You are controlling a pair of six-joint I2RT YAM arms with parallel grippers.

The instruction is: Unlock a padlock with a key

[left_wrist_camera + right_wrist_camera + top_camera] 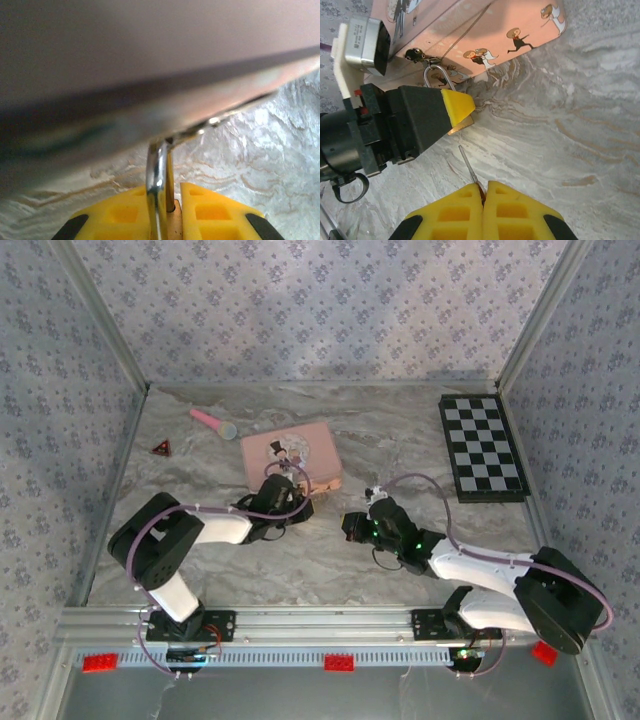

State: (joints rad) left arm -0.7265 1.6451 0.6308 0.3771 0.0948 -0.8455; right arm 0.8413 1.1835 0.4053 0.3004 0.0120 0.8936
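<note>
The padlock (461, 125) sits at the side of the pink tin (520, 25), with its shackle up against the tin's clasp (415, 55) and its brass body clamped between the yellow fingers of the left gripper (175, 197). The key (467, 164) is pinched in the right gripper (483, 189). Its thin blade points toward the padlock, near it but apart, over the marbled table (570, 140).

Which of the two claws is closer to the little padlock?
The left. Its gripper clamps the padlock right at the tin; the right gripper holds the key just short of it, not touching.
</note>
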